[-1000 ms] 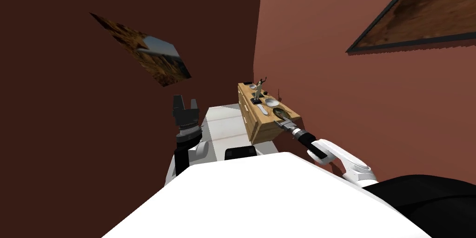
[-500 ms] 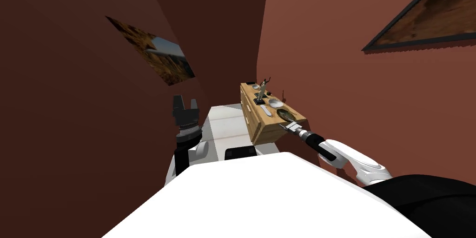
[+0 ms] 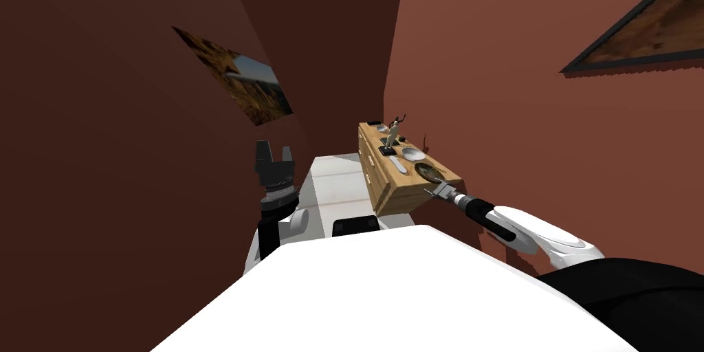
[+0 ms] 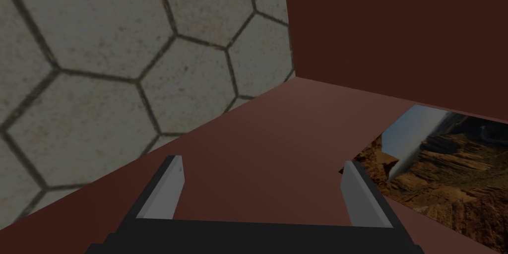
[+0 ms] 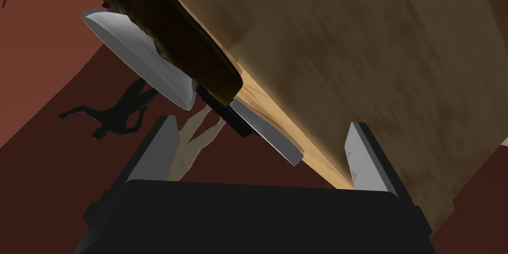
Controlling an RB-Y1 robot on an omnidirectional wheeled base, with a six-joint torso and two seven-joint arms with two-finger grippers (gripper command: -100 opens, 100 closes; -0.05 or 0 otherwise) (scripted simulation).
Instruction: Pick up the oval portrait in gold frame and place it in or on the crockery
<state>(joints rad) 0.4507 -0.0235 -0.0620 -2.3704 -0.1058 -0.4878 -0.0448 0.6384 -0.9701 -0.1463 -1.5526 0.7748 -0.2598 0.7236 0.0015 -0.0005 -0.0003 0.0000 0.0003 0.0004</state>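
While shifting base, drew right gripper (image 3: pixel 436 191) back from portrait (image 3: pixel 427 172) to dresser (image 3: pixel 385 193) near-end edge; fingers apart, nothing grasped. Found portrait flat on top, near plate (image 3: pixel 413 154). Held left gripper (image 4: pixel 263 162) raised, fingers apart. Wall (image 3: pixel 515 128) close behind dresser; another wall frontward.

The right arm (image 3: pixel 543 239) is white with a black wrist; left gripper (image 4: pixel 263 161) and right gripper (image 5: pixel 262 123) show grey blades.
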